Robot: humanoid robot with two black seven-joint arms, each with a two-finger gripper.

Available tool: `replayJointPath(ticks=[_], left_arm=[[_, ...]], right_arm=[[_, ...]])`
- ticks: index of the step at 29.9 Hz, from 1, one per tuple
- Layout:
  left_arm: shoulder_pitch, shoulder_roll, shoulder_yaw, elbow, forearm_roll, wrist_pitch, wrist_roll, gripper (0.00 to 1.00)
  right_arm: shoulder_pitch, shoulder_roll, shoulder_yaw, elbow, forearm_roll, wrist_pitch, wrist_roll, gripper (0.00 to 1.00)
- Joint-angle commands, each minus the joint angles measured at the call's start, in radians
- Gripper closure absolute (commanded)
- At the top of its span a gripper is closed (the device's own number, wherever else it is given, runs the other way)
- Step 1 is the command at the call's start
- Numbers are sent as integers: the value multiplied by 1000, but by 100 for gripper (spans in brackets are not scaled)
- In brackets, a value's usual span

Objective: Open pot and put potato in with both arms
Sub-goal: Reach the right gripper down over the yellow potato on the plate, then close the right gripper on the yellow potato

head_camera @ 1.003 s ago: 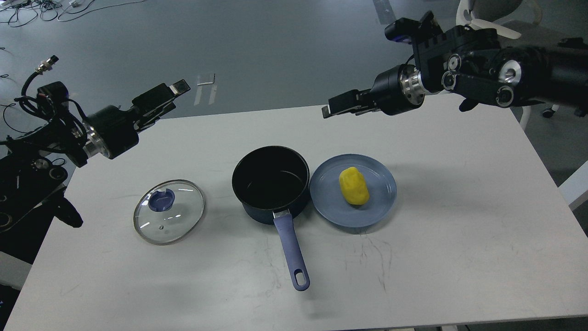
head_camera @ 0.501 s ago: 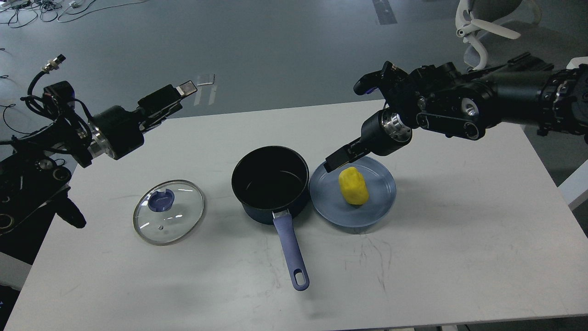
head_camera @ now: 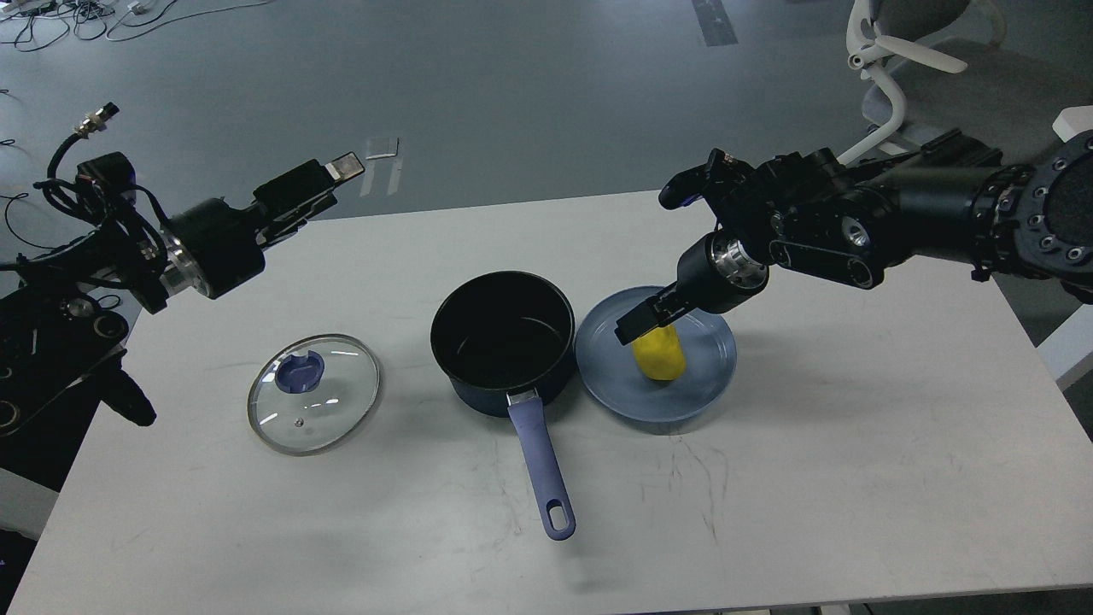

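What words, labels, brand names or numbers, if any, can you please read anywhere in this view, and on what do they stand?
None can be read.
The pot, its glass lid, the plate, the potato and the table show no print.
The tape strip on the floor and the pale pad at the left gripper tip bear no legible marks.

White rectangular table (head_camera: 854, 444), top scuffed with faint dark scratches near the front. Grey smooth floor (head_camera: 512, 77) beyond it, soft reflected light. Tangle of cables (head_camera: 60, 13) at far left corner. 1 white office chair (head_camera: 897, 51) at upper right. Pale tape strips (head_camera: 382, 147) on floor.
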Motion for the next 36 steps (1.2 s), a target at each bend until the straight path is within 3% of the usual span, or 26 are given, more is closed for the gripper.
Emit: replayJointPath(ticks=[1,27,32,36], left_arm=[[2,1,-2,0,-2,0,0,2],[9,30,-5,-21,-3,3,-1,2],[9,29,-5,-21,-3,3,-1,2],[9,27,-5,-21,-3,3,-1,2]], right_arm=[[-10,13,-1,-15,0,0,0,0],[-95,39,-44,-94,0,0,8,4],[-96,42,-44,-96,2,0,8,10],[-96,42,-44,-96,2,0,8,36]])
